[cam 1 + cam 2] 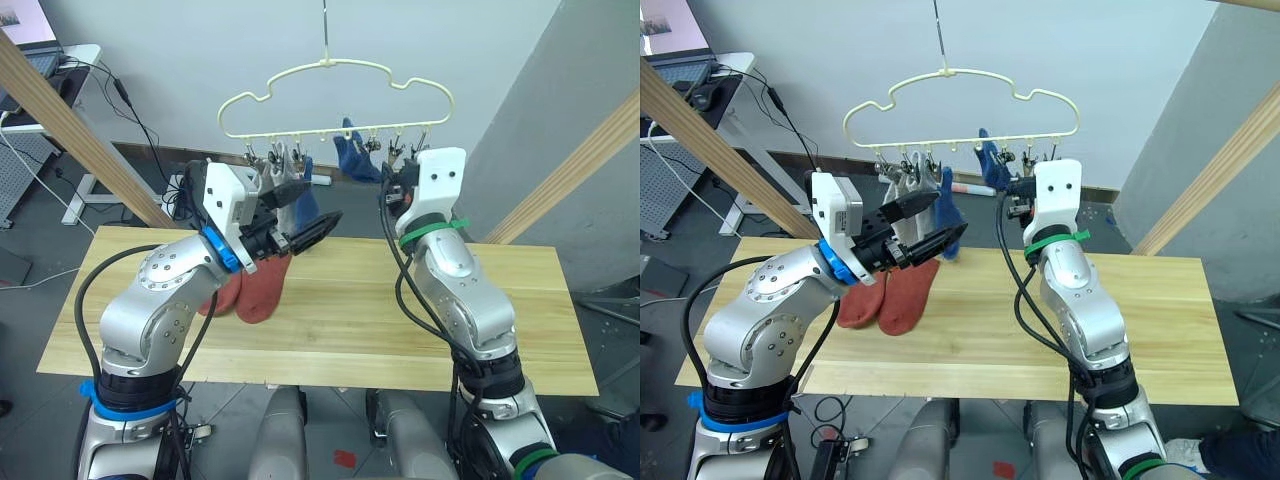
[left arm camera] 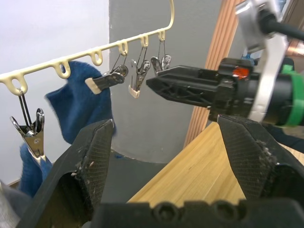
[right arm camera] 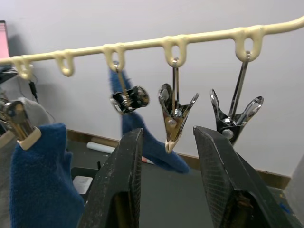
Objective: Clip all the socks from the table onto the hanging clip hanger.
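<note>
A pale yellow-green clip hanger [image 1: 335, 100] is hanging by its hook above the far edge of the light wood table [image 1: 330, 320], low enough that both arms are reaching its row of metal clips. Two light grey socks [image 1: 272, 178] and a blue sock [image 1: 306, 200] are dangling from clips at the hanger's 7 o'clock, and a second blue sock [image 1: 352, 152] is hanging near 6 o'clock. Two rust-red socks [image 1: 262, 288] are lying side by side on the tabletop, under the left arm, apparently the last pair waiting to be clipped.

The left gripper [image 1: 920, 228] is hovering with its black fingers spread and holding nothing, pointing toward 3 o'clock just below the hung socks. The right gripper [image 3: 167, 156] is raised at the hanger's 5 o'clock, its fingers parted and empty, lined up beneath two unused clips [image 3: 173, 114], probably so it can pinch one open while a sock is being fed in. With four socks up and two down, the job looks about two-thirds done; the next move likely calls for the left gripper to drop to the red pair.
</note>
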Robot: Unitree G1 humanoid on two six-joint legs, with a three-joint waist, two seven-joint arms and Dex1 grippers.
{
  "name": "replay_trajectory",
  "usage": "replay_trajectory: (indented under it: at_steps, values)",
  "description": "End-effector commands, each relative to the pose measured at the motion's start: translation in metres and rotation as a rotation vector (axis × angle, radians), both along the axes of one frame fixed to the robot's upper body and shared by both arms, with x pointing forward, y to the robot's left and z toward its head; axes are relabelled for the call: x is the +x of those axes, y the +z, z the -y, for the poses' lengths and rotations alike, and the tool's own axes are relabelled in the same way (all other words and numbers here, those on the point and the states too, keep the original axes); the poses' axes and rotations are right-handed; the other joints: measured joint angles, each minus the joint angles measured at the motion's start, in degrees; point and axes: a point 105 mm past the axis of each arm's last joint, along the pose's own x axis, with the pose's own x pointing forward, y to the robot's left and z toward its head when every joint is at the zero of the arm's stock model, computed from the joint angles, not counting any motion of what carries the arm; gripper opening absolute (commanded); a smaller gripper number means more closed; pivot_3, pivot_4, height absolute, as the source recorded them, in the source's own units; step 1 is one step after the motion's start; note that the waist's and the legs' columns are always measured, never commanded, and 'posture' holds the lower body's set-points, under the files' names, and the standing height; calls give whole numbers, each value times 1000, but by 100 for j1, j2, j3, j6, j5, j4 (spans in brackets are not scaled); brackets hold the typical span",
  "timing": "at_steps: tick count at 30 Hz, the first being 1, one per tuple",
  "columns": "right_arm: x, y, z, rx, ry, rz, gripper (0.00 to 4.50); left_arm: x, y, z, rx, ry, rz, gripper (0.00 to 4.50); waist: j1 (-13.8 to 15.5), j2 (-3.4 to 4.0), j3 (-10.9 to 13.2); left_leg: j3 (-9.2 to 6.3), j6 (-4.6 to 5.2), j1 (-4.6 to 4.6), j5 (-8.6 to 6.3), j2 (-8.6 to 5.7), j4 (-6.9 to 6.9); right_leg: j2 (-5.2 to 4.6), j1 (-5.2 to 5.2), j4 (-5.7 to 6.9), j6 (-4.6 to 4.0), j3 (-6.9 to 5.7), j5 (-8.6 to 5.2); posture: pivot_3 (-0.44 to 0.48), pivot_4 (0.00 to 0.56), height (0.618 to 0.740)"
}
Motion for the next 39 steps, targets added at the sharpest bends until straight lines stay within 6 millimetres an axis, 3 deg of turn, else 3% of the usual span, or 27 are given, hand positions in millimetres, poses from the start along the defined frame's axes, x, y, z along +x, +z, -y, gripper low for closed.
replay_trajectory:
  at_steps: [1,13,32,39]
  values:
    - [0,18,0,20,-7,71,1753,-7,12,0,-10,-7,48,3886,15,0,0,0,0,0,0,1,0,0,0,0,0,-1,0,170,331,740]
    - [8,30,-14,51,21,99,1753,-8,13,-1,-14,2,49,3886,67,0,0,0,0,0,0,0,1,0,0,1,-1,-1,1,184,322,740]
    - [16,30,-12,86,12,71,1753,-6,14,0,-22,1,40,3886,68,0,0,-2,1,0,0,0,4,0,1,6,-9,-2,5,185,331,740]
    - [17,28,-7,95,5,61,159,-7,14,0,-27,3,34,3886,68,0,0,-2,0,0,0,0,5,0,2,7,-11,-2,7,186,333,740]
